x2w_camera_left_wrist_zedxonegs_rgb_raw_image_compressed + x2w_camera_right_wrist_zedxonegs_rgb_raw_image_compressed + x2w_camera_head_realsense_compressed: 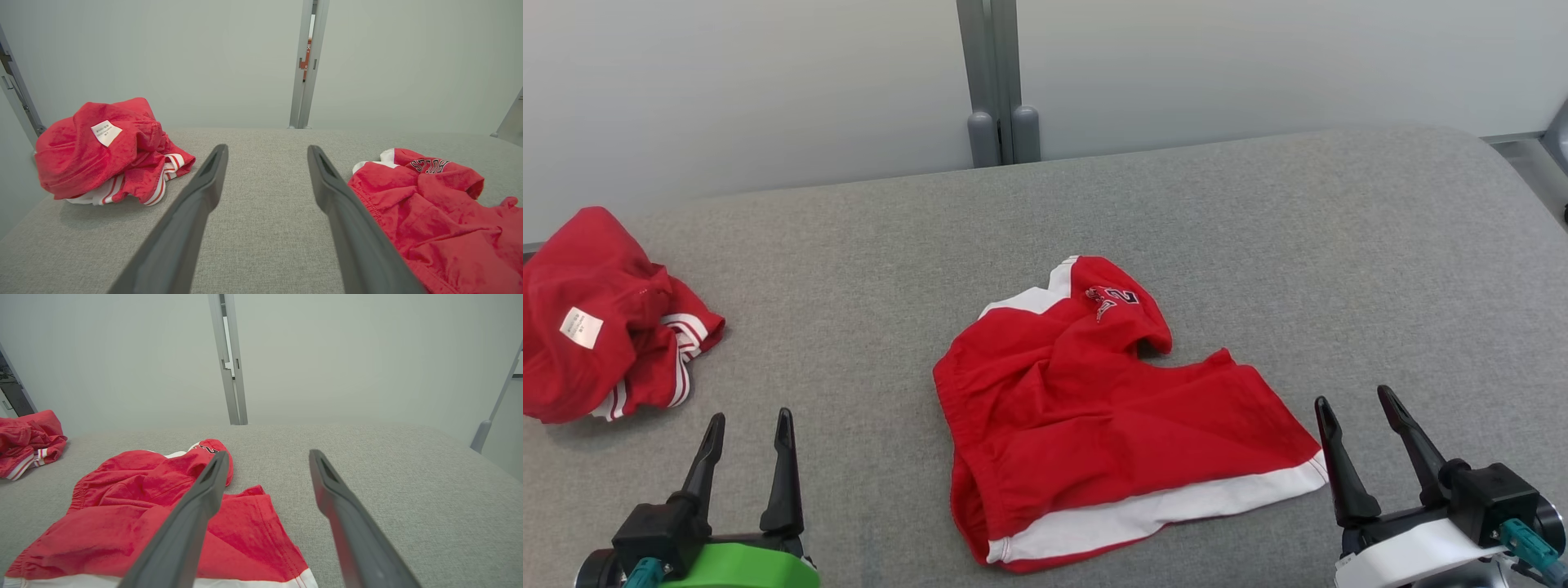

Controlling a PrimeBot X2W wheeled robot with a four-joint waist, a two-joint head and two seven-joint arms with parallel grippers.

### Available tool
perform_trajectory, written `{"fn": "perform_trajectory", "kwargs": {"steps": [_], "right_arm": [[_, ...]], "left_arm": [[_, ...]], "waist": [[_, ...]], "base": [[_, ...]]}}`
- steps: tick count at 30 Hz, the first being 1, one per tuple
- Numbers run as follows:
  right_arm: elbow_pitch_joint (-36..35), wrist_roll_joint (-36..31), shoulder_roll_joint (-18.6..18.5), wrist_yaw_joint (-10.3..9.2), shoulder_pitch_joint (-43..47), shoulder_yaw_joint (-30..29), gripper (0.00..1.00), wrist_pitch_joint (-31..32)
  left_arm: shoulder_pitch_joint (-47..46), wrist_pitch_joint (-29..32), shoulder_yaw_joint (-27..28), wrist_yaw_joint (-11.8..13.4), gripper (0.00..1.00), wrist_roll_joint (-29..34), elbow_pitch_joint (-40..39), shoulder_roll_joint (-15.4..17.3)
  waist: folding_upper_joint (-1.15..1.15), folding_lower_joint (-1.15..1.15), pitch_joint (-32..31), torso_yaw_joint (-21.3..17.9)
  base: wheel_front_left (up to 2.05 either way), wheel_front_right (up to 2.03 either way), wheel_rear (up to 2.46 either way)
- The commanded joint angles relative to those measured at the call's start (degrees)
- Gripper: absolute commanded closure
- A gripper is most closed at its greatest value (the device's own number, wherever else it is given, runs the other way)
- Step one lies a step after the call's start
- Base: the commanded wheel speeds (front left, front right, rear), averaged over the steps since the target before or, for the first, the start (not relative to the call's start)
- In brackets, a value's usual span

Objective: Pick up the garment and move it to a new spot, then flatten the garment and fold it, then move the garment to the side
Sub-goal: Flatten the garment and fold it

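Left gripper [750, 416]: fingers spread wide, nothing between them, over bare cushion between the two garments.
Right gripper [1353, 396]: fingers equally wide and empty, just beside the near right corner of the shorts' white hem.
Task garment: the red shorts [1094, 408] lie near the middle of the grey cushioned surface [1258, 229], mostly spread, but with the far leg curled over on itself and wrinkles across the front.
Step in hand: judging by how they lie, the shorts already sit at their working spot; flattening seems to be the step, and no fold has been made.
Next move calls for: probably both grippers closing on opposite edges, waistband side and hem side, and drawing the cloth taut so that the curled leg opens out; a pinch that gathers both layers would keep the wrinkles.
Other cloth: a crumpled red heap [596, 318] with striped trim and a white label lies at the far left, well apart.
Count: two grippers, four fingers, two red garments, one cushion.
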Motion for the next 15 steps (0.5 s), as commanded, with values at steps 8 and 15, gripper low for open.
{"fn": "perform_trajectory", "kwargs": {"steps": [8,15], "right_arm": [[0.4,-0.3,-0.4,0.01,0.5,0.1,0.0,-0.2],[0.3,-0.2,-0.3,0.01,0.4,0.0,0.0,-0.2]], "left_arm": [[1.1,0.0,-0.1,-0.2,0.0,0.6,0.0,-0.1],[1.2,0.0,0.0,-0.2,0.0,0.7,-0.1,-0.1]], "waist": [[0.0,0.0,-0.3,0.1],[0.0,0.0,-0.4,0.3]], "base": [[0.0,0.0,0.0],[0.0,0.0,0.0]]}}
